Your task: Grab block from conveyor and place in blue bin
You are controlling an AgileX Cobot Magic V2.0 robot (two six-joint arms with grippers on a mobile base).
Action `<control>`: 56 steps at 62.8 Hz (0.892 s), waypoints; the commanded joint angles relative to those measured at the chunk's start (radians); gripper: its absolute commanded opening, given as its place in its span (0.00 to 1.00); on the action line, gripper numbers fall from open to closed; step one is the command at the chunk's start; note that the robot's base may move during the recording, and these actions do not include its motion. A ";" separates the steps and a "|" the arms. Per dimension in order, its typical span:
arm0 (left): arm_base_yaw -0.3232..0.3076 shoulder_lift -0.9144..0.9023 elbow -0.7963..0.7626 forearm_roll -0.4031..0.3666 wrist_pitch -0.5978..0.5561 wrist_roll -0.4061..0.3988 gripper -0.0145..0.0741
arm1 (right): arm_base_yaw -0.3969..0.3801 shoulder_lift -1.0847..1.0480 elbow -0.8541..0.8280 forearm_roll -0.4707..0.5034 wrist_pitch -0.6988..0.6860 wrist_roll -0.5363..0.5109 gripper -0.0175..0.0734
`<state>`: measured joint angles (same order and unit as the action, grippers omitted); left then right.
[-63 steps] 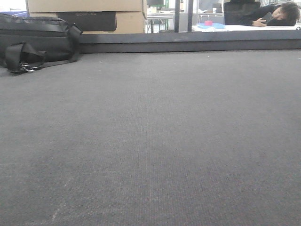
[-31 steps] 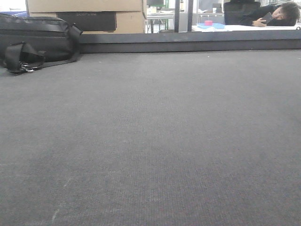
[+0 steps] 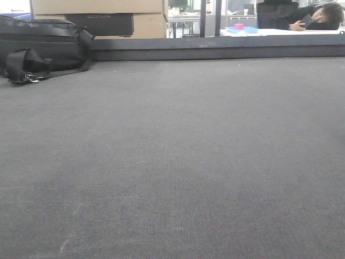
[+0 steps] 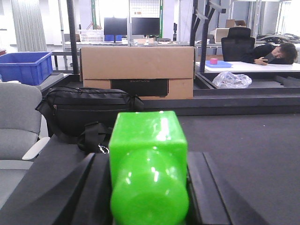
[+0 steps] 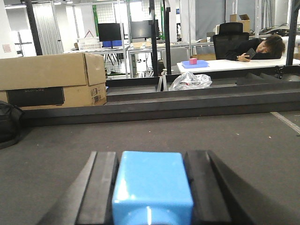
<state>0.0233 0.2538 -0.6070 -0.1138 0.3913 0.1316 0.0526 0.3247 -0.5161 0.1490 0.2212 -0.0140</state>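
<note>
In the left wrist view, a glossy green block (image 4: 147, 140) sits squeezed between the dark fingers (image 4: 96, 178), so my left gripper (image 4: 149, 161) is shut on it above the conveyor (image 4: 248, 150). The right wrist view shows a light blue block (image 5: 151, 180) clamped in my right gripper (image 5: 152, 161) over the same dark grey belt (image 5: 187, 131). A blue bin (image 4: 23, 65) stands far off at the left, beyond a grey chair. The front view holds mostly bare belt (image 3: 172, 151) and its low dark rail (image 3: 215, 48); neither gripper appears there.
A black bag (image 3: 38, 46) lies on the belt's far left corner before a cardboard box (image 3: 97, 16). The grey chair (image 4: 16, 122) stands at the left. Beyond the rail, a person (image 3: 318, 16) leans on a white table beside a crumpled plastic bag (image 4: 229, 79).
</note>
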 commanded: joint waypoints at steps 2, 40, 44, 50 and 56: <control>-0.007 -0.004 -0.002 0.001 -0.020 -0.006 0.04 | 0.002 -0.004 -0.002 -0.003 -0.028 -0.006 0.02; -0.007 -0.004 -0.002 0.001 -0.020 -0.006 0.04 | 0.002 -0.004 -0.002 -0.003 -0.028 -0.006 0.02; -0.007 -0.004 -0.002 0.001 -0.020 -0.006 0.04 | 0.002 -0.004 -0.002 -0.003 -0.028 -0.006 0.02; -0.007 -0.004 -0.002 0.001 -0.020 -0.006 0.04 | 0.002 -0.004 -0.002 -0.003 -0.028 -0.006 0.02; -0.007 -0.004 -0.002 0.001 -0.020 -0.006 0.04 | 0.002 -0.004 -0.002 -0.003 -0.028 -0.006 0.02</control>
<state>0.0233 0.2538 -0.6070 -0.1138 0.3913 0.1316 0.0526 0.3247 -0.5161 0.1490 0.2189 -0.0140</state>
